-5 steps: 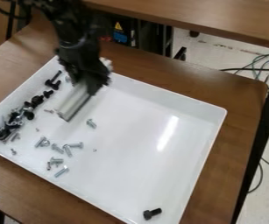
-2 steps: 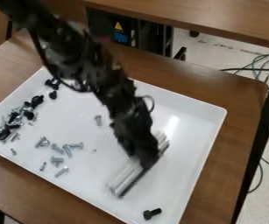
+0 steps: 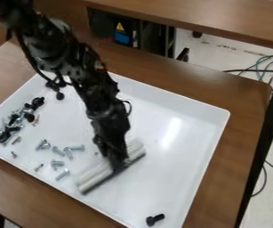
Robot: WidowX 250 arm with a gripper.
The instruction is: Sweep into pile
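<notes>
My gripper [image 3: 117, 165] hangs low over the middle of the white tray [image 3: 183, 133], at a long pale sweeper bar [image 3: 91, 180] with a dark lower edge. The bar slants from lower left to upper right. Just left of it lie several silver screws [image 3: 62, 174]. Along the tray's left side is a cluster of black and silver bolts [image 3: 12, 123]. More black bolts [image 3: 59, 95] sit near the upper left, partly behind the arm. A lone black bolt [image 3: 155, 219] rests near the tray's bottom corner.
The tray's raised walls [image 3: 180, 99] surround the work area. It stands on a brown wooden table [image 3: 245, 111]. Another wooden surface [image 3: 210, 18] runs behind, with dark equipment [image 3: 126, 33] beneath it and cables on the floor at the right.
My gripper and the sweeper bar moved from the upper left to the tray's right-middle, then back left toward the silver screws. A few small screws at the left have shifted slightly.
</notes>
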